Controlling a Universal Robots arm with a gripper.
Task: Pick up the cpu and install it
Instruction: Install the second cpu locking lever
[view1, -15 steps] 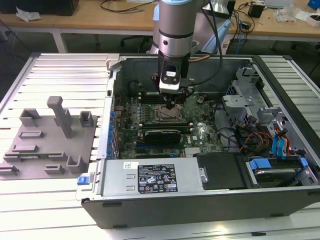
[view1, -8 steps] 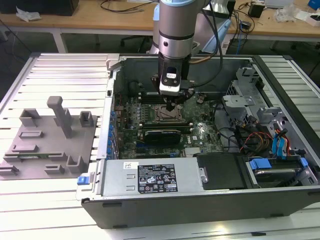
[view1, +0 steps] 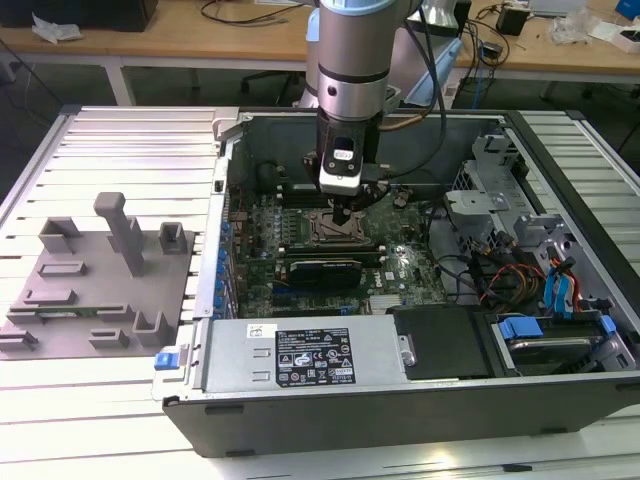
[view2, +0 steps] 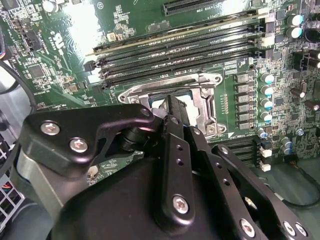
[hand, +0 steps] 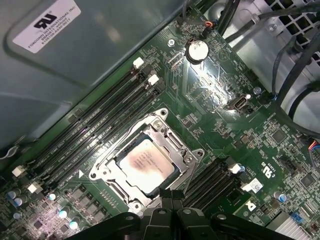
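Note:
The cpu (hand: 146, 167), a small silvery-white square, lies flat inside the dark metal-framed socket (hand: 172, 131) on the green motherboard. My gripper (hand: 172, 196) hangs just above the socket's edge, beside one corner of the cpu, with its black fingers shut together and nothing between them. In the second wrist view the gripper (view2: 172, 104) points down at the socket frame (view2: 210, 107) and covers most of the chip. The exterior view has the gripper (view1: 347, 212) low inside the open computer case, right over the socket (view1: 335, 235).
Rows of memory slots (hand: 100, 117) run along both sides of the socket. The case wall (view1: 300, 395) and drive cage with cables (view1: 520, 270) surround the board. A grey moulded tray (view1: 90, 290) with blocks and posts lies at the exterior view's left.

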